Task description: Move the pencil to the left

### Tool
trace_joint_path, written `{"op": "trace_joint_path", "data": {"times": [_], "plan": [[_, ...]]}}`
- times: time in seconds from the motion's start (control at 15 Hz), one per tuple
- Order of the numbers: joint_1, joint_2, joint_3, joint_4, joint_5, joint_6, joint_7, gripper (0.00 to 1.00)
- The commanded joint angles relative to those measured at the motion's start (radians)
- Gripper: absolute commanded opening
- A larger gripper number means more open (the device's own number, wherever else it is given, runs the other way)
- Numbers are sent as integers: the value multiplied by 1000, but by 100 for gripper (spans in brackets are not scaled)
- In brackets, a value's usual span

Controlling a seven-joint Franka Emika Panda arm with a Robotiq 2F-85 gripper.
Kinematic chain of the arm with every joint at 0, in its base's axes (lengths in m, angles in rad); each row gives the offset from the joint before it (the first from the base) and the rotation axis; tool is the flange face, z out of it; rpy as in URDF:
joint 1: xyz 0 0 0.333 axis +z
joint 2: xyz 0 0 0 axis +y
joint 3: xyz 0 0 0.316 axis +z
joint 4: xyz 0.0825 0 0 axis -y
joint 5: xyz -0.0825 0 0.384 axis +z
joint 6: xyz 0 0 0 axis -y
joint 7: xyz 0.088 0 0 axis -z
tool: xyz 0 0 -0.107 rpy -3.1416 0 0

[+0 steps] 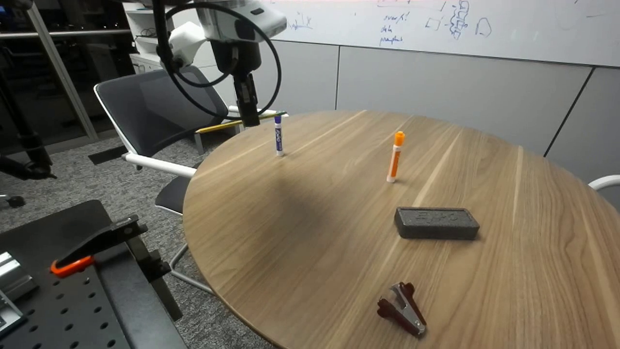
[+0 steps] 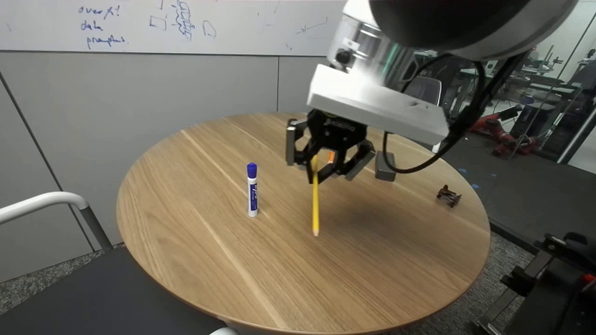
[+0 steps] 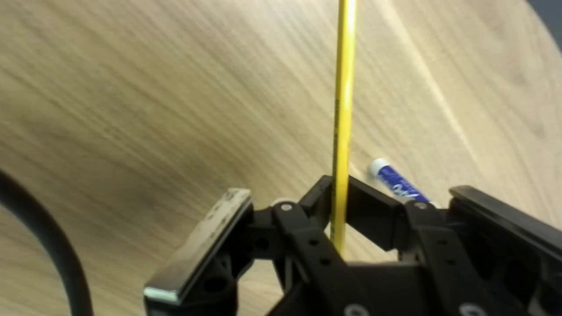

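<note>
Behind our round wood counter we see a gray wall with a board on it. We have the pencil up in the air over the counter, and the pincer is clamped on it, pinching it from both sides. So the picking up looks done, and we think our job now is to carry it left and set it down. The pencil is long and pokes out on both sides of the pincer, so we must watch its ends, not just the part we hold. The blue marker stands near it, and a long end could tip that over. We should go slow and high, with no twist. The orange marker and the eraser look well apart from the pencil in an exterior view, so they worry us less. At the new spot, we should make the pencil flat with the counter, come down softly, and let it touch before we let go. If we drop it from too high, it may bounce or roll away. Then we should spread the pincer a little and lift straight up.
</note>
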Motion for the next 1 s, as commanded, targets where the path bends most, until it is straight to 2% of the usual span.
{"op": "trace_joint_path", "data": {"times": [0.0,0.27,0.53,0.93], "plan": [[41,133,-1,167,-35,21,67,3],[3,227,-12,289,-14,-31,47,3],[-74,261,-13,315,0,-59,11,3],[-88,359,-36,354,-15,-82,26,3]]}}
